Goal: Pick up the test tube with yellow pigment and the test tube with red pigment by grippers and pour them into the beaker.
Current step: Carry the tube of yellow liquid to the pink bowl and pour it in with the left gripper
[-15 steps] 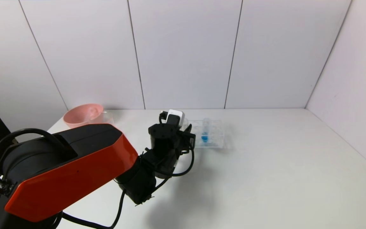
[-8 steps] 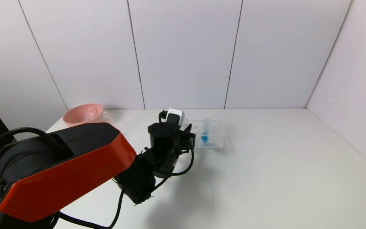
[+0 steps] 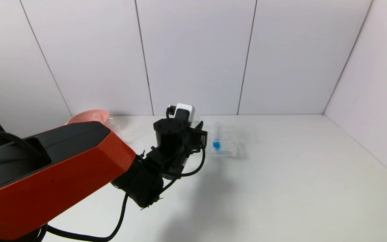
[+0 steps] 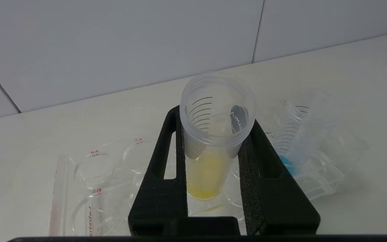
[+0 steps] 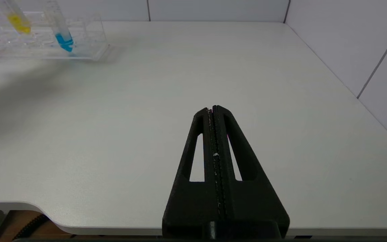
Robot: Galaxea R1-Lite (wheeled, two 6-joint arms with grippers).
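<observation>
My left gripper (image 4: 215,118) is shut on the test tube with yellow pigment (image 4: 208,169), which it holds upright just above the clear tube rack (image 4: 96,174). The same tube shows in the right wrist view (image 5: 17,21). In the head view the left wrist (image 3: 175,136) hides the fingers and the tube. The beaker (image 3: 115,123) stands beside the pink bowl, partly behind my left arm. The test tube with red pigment is out of view. My right gripper (image 5: 212,108) is shut and empty, well above the table near its front edge.
A tube with blue liquid (image 3: 216,144) leans in the rack (image 3: 229,148), right of the left gripper. A pink bowl (image 3: 89,117) stands at the back left. White walls close the back and right sides of the table.
My left arm has risen, and the wrist now sits higher over the rack. The blue tube and rack have not moved.
</observation>
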